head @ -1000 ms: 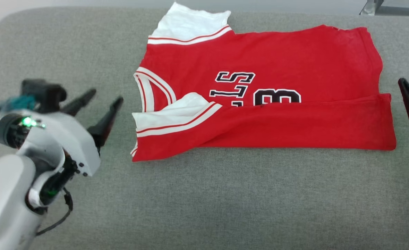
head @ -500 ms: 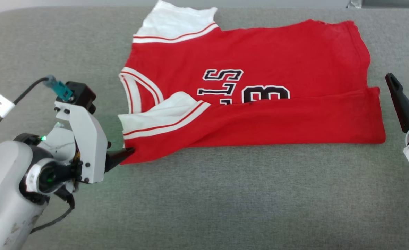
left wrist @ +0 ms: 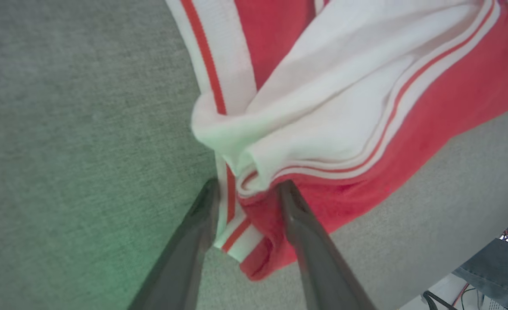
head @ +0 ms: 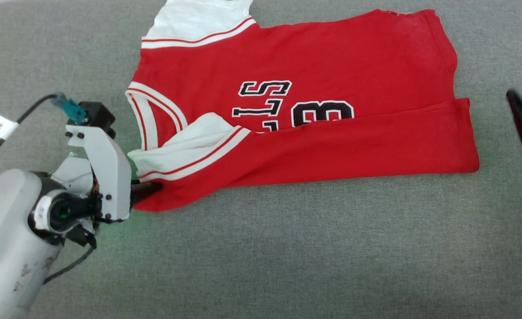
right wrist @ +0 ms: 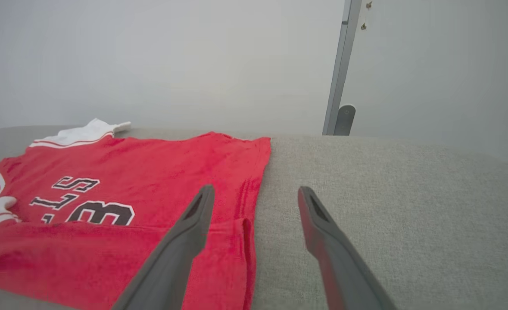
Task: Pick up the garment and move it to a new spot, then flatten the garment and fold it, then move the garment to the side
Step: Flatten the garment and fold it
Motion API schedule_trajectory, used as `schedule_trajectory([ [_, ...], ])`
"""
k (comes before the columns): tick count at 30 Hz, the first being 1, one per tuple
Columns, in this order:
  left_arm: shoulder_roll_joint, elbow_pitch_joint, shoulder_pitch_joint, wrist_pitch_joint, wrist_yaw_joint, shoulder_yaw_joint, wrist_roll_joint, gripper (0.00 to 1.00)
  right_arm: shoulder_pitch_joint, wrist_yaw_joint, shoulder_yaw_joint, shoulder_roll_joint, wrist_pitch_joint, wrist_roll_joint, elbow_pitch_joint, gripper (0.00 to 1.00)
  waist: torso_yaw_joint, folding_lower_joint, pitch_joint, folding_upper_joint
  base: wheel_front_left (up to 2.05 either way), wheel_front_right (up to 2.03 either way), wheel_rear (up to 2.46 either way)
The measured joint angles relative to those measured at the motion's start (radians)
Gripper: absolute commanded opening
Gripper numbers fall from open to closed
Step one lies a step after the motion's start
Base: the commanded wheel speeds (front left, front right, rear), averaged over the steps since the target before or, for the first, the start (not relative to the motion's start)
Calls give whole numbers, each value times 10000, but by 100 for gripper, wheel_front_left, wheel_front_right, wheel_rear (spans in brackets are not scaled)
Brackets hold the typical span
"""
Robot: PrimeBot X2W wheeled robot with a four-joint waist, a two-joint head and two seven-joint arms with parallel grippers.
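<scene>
Fold step: half-folded red jersey (head: 331, 57) lies flat on grey cushion (head: 287, 257), left gripper (left wrist: 248, 185) unclenched astride its collar-end corner, right gripper (right wrist: 256, 191) spread wide at its hem; next likely pinch both, fold over.

From above, the head view takes in most of the jersey (head: 331, 66) on grey upholstery (head: 287, 257). The left wrist view sits close at its collar-end corner; the right wrist view looks low across its hem end.
</scene>
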Motion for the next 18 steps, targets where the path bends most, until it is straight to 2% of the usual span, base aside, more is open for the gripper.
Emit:
schedule_trajectory([
  [8,-245,140,-89,-148,-230,-48,-90,0,290,0,945,-1308,2604,-272,-48,100,100,0,9,0,0,0,0],
  [12,-382,182,-222,-242,-341,-92,-31,0,-128,0,1586,-1570,3898,-173,81,100,202,0,112,0,0,0,0],
  [18,-623,274,-463,-520,-529,-201,75,0,-1035,2,2180,-1824,5079,8,932,100,417,0,291,0,0,0,0],
])
